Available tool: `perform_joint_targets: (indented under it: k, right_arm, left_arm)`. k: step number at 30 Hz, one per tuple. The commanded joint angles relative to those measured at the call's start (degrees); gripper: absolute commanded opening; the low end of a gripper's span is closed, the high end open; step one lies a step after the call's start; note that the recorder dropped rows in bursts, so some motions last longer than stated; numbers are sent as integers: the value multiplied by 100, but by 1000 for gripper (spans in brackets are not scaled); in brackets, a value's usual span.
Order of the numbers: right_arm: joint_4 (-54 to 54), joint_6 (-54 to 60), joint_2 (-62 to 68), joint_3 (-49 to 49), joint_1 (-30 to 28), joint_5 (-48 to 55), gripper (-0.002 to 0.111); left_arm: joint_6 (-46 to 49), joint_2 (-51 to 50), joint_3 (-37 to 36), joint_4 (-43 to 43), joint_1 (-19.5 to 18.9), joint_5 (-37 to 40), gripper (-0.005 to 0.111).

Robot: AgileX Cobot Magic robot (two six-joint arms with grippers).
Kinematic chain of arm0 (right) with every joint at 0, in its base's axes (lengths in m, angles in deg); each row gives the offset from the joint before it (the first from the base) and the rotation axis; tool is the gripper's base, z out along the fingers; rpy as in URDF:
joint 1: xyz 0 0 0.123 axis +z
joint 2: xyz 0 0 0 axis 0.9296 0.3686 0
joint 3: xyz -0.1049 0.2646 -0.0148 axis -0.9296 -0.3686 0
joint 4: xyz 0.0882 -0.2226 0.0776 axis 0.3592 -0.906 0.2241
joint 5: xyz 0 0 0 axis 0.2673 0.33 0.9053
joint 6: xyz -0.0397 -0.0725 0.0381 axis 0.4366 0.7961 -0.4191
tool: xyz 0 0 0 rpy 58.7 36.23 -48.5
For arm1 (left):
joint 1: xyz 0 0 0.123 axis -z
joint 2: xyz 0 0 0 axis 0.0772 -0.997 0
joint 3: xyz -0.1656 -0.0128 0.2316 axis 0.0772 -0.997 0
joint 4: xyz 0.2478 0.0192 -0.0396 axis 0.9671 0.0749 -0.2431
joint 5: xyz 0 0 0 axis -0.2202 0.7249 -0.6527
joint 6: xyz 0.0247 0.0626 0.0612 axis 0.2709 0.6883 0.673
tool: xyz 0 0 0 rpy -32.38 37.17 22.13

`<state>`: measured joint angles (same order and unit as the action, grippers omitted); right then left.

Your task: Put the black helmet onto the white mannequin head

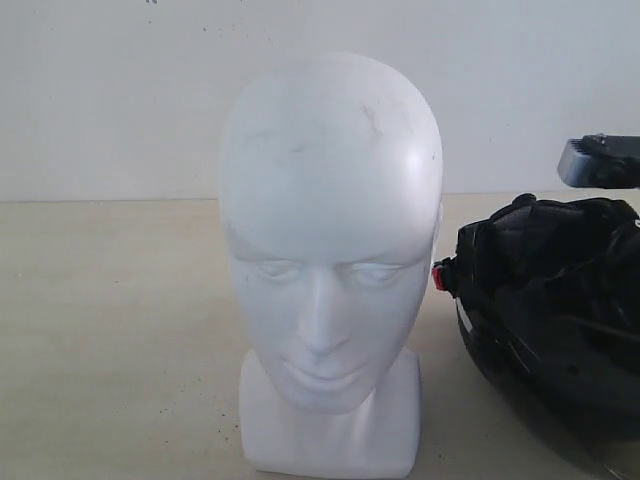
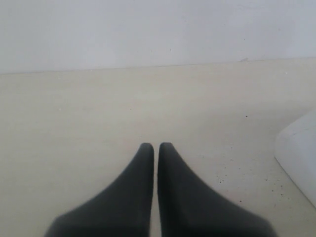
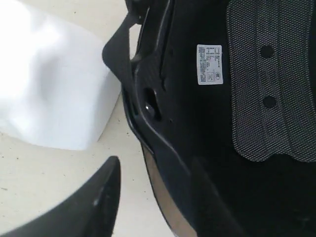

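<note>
The white mannequin head (image 1: 330,230) stands upright on its blocky neck base in the middle of the table, bare on top. The black helmet (image 1: 555,320) lies to its right with its padded opening turned up and a red buckle (image 1: 438,277) toward the head. In the right wrist view, my right gripper (image 3: 155,163) is open and straddles the helmet (image 3: 222,123) rim. One finger (image 3: 101,197) stays outside with a gap to the rim, the other is a dark shape inside the lining. The left gripper (image 2: 156,145) is shut on nothing, held back away from the head.
The beige table (image 1: 100,350) runs back to a plain white wall. A grey part of the right arm (image 1: 600,160) shows above the helmet. The mannequin base (image 3: 49,84) stands close beside the helmet's rim.
</note>
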<state>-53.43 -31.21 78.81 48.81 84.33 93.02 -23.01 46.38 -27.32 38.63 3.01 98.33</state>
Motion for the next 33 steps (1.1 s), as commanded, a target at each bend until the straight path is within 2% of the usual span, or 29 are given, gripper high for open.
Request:
perform_joint_targets:
  k: [1, 7, 13, 33]
  right_arm:
    - [146, 347, 93, -12, 1, -34, 43]
    - [275, 859, 146, -12, 1, 5, 44]
    - [573, 1250, 196, -12, 1, 96, 65]
    - [584, 1868, 1225, -3, 1, -391, 65]
  left_arm:
    - [-56, 18, -17, 9, -19, -7, 4]
    - [-56, 18, -17, 9, -19, -7, 4]
    - [-56, 18, -17, 9, -19, -7, 4]
    - [-56, 18, -17, 9, -19, -7, 4]
